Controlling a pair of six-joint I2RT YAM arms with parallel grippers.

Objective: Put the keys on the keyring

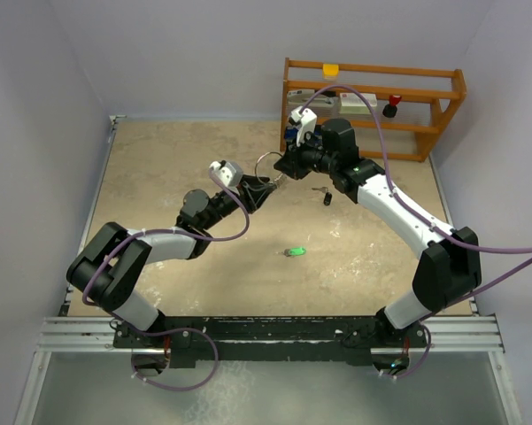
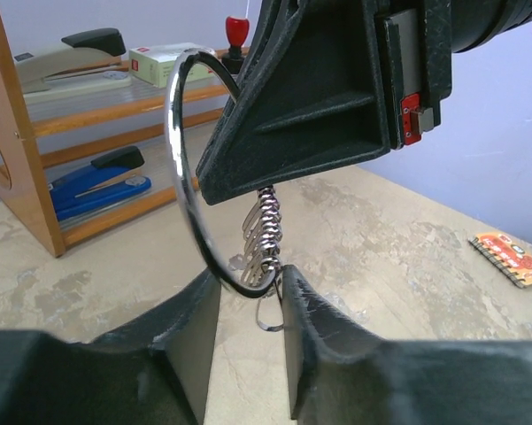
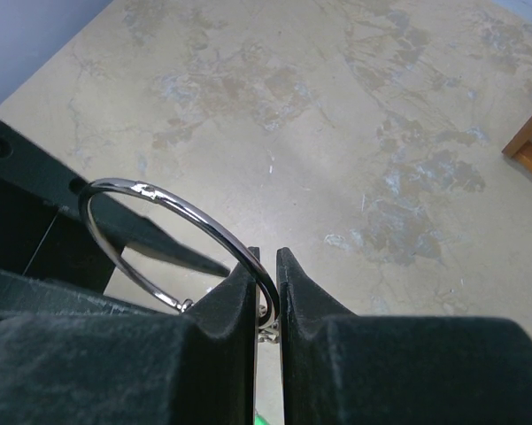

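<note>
Right gripper (image 3: 266,266) is pressed nearly together, pinching the keyring (image 3: 164,197) wire, with the ring up off the table. Left gripper (image 2: 252,297) sits nose to nose with it. Its jaws are part spread, and the ring's low arc and the tail of the silver key cluster (image 2: 264,232) sit in the gap. I can't tell if its pads bear on anything.

Neither loose key is on yet. The black-headed key (image 1: 326,197) lies on the table just right of the right gripper. The green-headed key (image 1: 294,252) is further off, toward the bases.

I read this as ring-grip setup. Next, I think one hand must own the ring firmly and the other must release and fetch the black key, the nearest. I can't see the ring's split.

In the way: the dangling cluster and two crowded grippers. The wooden shelf (image 1: 376,71) with its grey stapler (image 2: 71,53) is behind the right gripper, probably no obstruction.
</note>
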